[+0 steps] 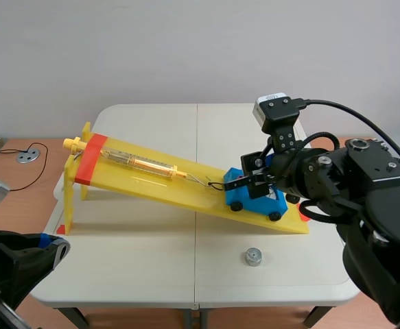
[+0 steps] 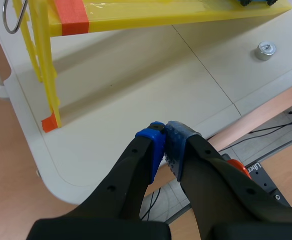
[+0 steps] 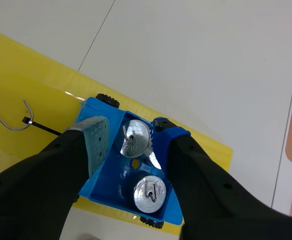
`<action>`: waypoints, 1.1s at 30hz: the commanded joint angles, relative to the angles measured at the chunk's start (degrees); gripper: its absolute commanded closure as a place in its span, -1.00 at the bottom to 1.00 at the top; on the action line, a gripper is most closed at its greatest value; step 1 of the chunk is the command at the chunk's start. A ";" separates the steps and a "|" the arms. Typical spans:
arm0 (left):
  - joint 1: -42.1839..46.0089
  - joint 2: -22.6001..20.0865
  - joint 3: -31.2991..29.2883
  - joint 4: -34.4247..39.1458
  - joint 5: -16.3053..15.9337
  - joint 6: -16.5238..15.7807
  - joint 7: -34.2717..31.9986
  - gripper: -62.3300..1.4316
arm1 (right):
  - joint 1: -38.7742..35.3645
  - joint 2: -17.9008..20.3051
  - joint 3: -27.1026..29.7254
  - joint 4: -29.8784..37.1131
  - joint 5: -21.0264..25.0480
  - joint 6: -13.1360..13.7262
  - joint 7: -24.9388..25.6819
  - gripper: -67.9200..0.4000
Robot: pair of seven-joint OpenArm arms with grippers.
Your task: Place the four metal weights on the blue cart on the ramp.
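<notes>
Left gripper (image 2: 164, 144): lower left of the scene view, off the table's near edge. Its pads are pressed together with nothing between them.

One small round metal weight (image 1: 253, 257) stands alone on the white table (image 1: 117, 274), lower centre-right, near the ramp's low end.

Behind it, the blue plastic cart (image 1: 244, 200) sits at the low end of the yellow plastic ramp (image 1: 151, 181). Its long axis follows the slope, upper left to lower right. The hooked end faces uphill, toward one orange tube spring scale (image 1: 141, 163).

Count in cart: three weights, the uphill weight (image 3: 135, 136) and the downhill weight (image 3: 150, 192), both hook-up, and a third mostly hidden under the right-hand finger.

Right gripper (image 3: 131, 136): over the cart, fingers spread either side of the uphill weight. A gap shows at one pad, so nothing is clamped.

Far: pale grey wall (image 1: 186, 48); brown floor (image 1: 35, 199) at frame left.
</notes>
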 commanded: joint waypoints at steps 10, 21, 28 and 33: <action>-1.14 0.46 -0.94 3.80 -2.49 -1.62 -4.83 0.85 | -2.36 6.38 7.45 20.55 14.45 6.21 1.38 0.30; -1.14 0.46 -0.94 3.80 -2.49 -1.62 -4.85 0.85 | -18.32 16.26 19.28 34.99 24.44 12.13 -1.77 0.30; -1.14 0.46 -0.94 3.80 -2.49 -1.62 -4.85 0.85 | -29.20 18.80 27.08 42.60 25.51 13.49 -2.95 0.30; -1.14 0.46 -0.94 3.80 -2.51 -1.64 -4.87 0.85 | -35.23 19.06 30.67 44.72 26.47 14.95 -4.26 0.30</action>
